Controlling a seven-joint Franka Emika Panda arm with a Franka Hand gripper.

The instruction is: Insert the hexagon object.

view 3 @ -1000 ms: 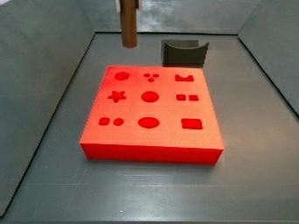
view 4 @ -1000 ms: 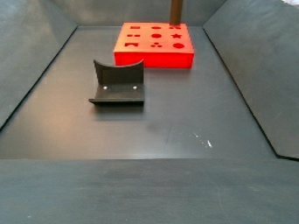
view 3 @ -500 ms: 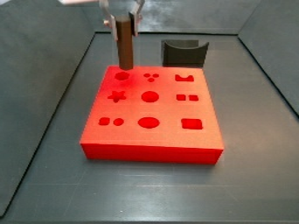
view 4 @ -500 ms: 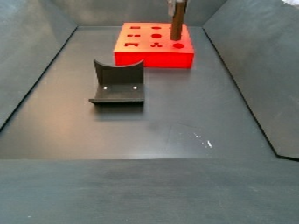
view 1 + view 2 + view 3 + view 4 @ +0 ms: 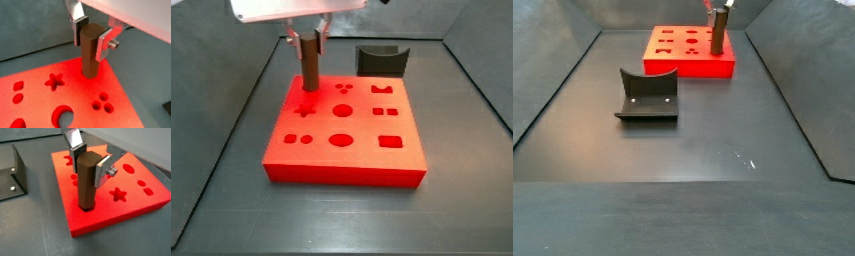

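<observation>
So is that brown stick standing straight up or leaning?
Upright: the hexagon object, clamped in the gripper, stands vertical with its lower end on the red block.

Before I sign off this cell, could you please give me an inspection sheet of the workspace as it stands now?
Surface: dark grey floor, bare apart from the items below.
Job's things: long brown wooden hexagon peg, upright, lower end at a corner hole of the flat red block with shaped holes.
Clutter: nothing seen.
Grippers: gripper above the block's corner, silver fingers clamped on the peg's top.
Cables: nothing seen.
Surroundings: dark L-shaped fixture on the floor, apart from the block; grey walls.
</observation>
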